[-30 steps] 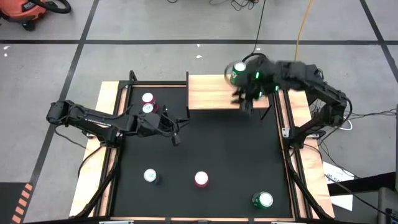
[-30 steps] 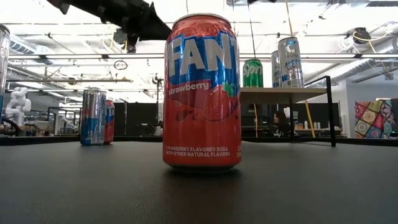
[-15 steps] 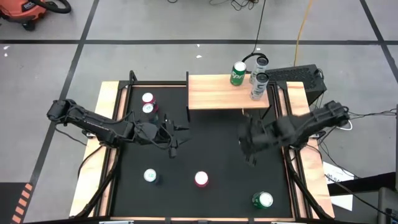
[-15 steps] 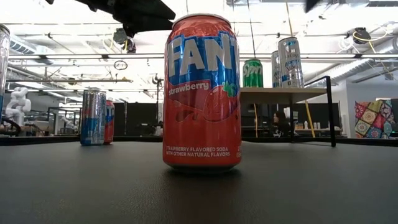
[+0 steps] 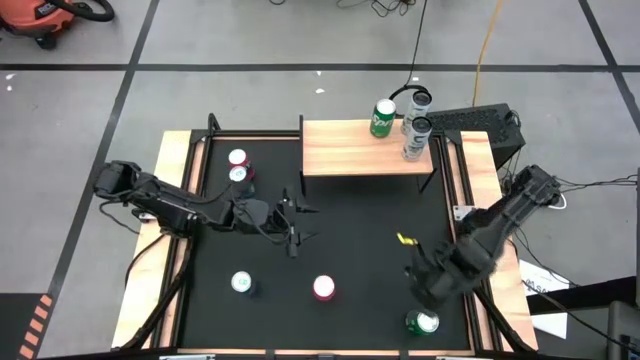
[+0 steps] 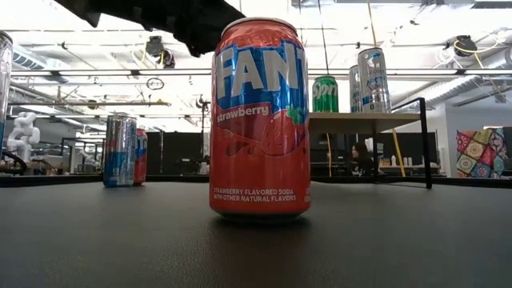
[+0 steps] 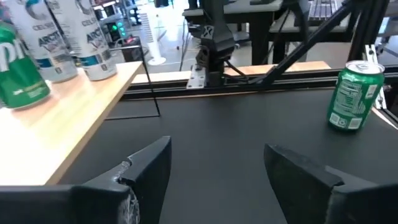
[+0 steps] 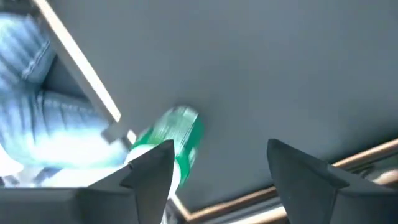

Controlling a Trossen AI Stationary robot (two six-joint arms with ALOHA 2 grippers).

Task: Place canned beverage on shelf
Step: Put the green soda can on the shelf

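Above green can (image 5: 424,322), right gripper (image 5: 428,285) spread, empty; left gripper (image 5: 293,222) spread mid-table. Shelf (image 5: 340,150) well apart at back. Risked tipping can with off-centre descent.

Both arms low over the table, left gripper (image 5: 293,232) and right gripper (image 5: 420,275) fingers apart.
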